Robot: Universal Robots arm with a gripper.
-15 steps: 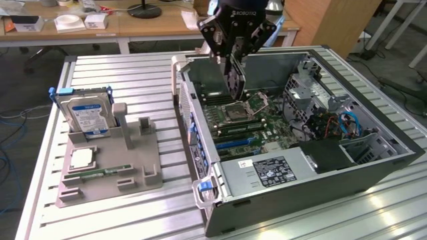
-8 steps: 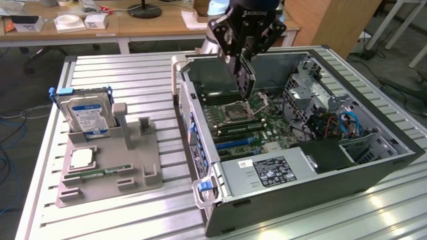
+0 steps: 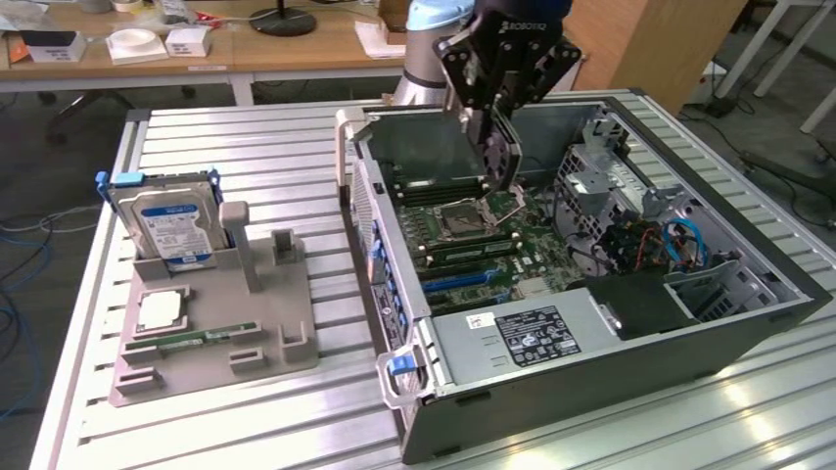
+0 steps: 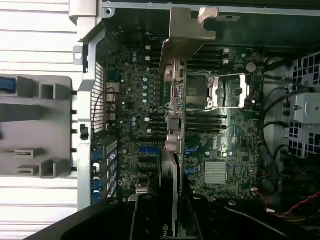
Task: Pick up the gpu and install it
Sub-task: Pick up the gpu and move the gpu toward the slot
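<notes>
My gripper (image 3: pixel 494 116) is shut on the gpu (image 3: pixel 504 166), a thin dark card that hangs edge-down above the open computer case (image 3: pixel 731 333). The card's lower end is still well above the motherboard (image 3: pixel 523 250). In the wrist view the gpu (image 4: pixel 172 125) shows edge-on between my fingers (image 4: pixel 145 220), its silver end bracket (image 4: pixel 186 35) pointing toward the case's rear wall. Below it lie the motherboard (image 4: pixel 145 115) and its blue expansion slots (image 4: pixel 150 150).
On the exterior view's left a grey holder (image 3: pixel 261 333) carries a hard drive with a blue label (image 3: pixel 167 225), a CPU chip (image 3: pixel 160 310) and a memory stick (image 3: pixel 196 338). The case's power supply (image 3: pixel 523 338) and drive cage (image 3: pixel 731 284) stand nearest the camera. A desk (image 3: pixel 261 49) runs behind.
</notes>
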